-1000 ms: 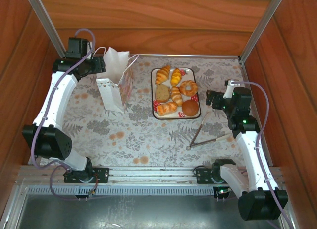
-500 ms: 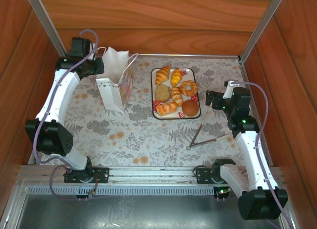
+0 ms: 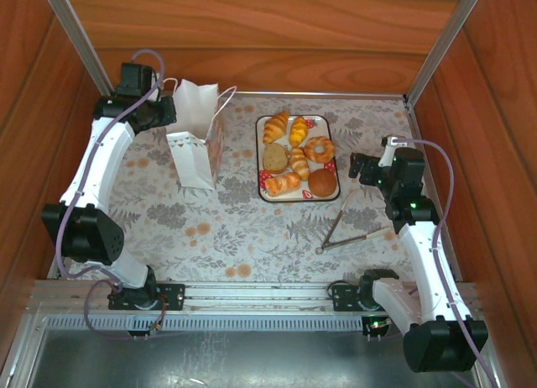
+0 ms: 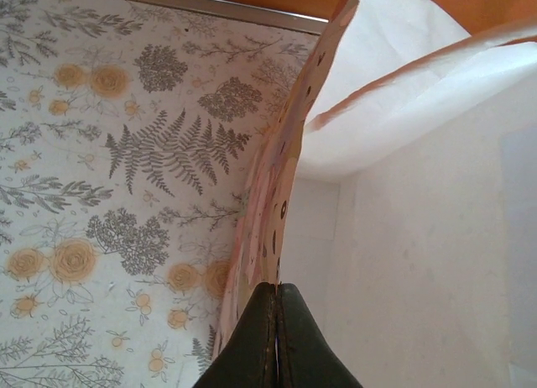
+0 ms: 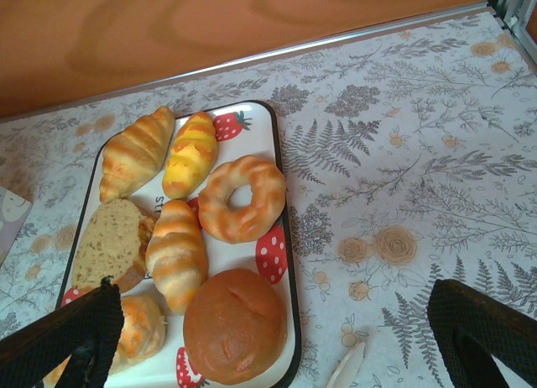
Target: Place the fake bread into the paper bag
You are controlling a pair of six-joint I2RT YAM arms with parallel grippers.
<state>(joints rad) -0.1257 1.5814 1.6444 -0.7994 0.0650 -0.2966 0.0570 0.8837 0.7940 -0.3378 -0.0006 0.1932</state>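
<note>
At the table's far-left corner the left claw (image 4: pixel 277 338) is pinching the bag (image 3: pixel 197 136); the right claw (image 3: pixel 359 168) is gaping empty, all bread (image 3: pixel 295 161) lying unbagged on its tray (image 5: pixel 260 132).

Left arm (image 3: pixel 94 165) and right arm (image 3: pixel 426 258): white tapered link shells are alternating with black rounded joint housings. Lilac cable (image 3: pixel 147 52) is looping along each arm from base to wrist. Green lamp (image 3: pixel 412 207) is glowing on the right arm's black wrist block. Jaws are showing matte black.
</note>
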